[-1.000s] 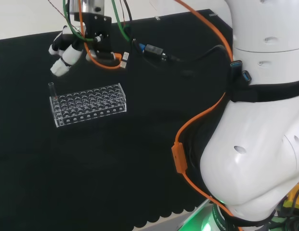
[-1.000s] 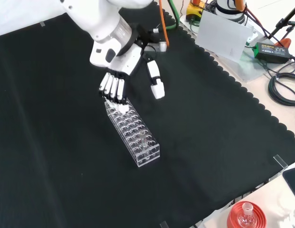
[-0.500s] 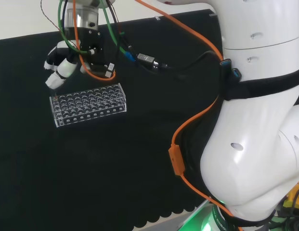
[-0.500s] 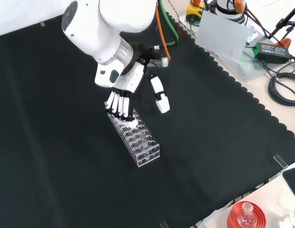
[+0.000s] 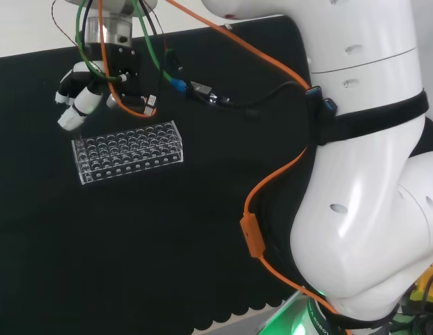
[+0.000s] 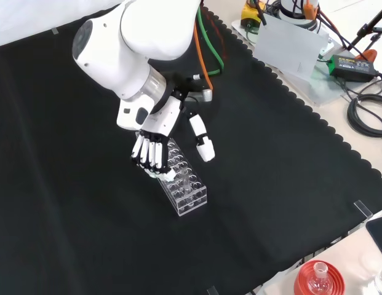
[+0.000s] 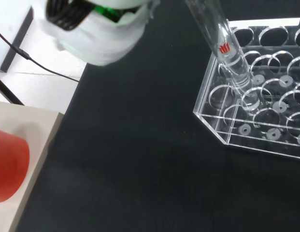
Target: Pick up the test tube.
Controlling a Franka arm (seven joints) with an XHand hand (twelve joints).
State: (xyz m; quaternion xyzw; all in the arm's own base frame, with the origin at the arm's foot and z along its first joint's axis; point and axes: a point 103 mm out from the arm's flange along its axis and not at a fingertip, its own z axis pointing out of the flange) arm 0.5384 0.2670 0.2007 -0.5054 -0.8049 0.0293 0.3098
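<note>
Compared with a second ago, the black and white hand (image 6: 155, 132) has swung down over the far end of the clear plastic tube rack (image 6: 181, 180) in the front view, fingers (image 6: 149, 152) bent at the joints, thumb spread, grasping nothing. In the wrist view the clear glass test tube (image 7: 226, 50), slim with small red print, stands tilted in a corner hole of the rack. The rack sits on the black cloth (image 6: 270, 172), well in from the cloth's scalloped edge.
</note>
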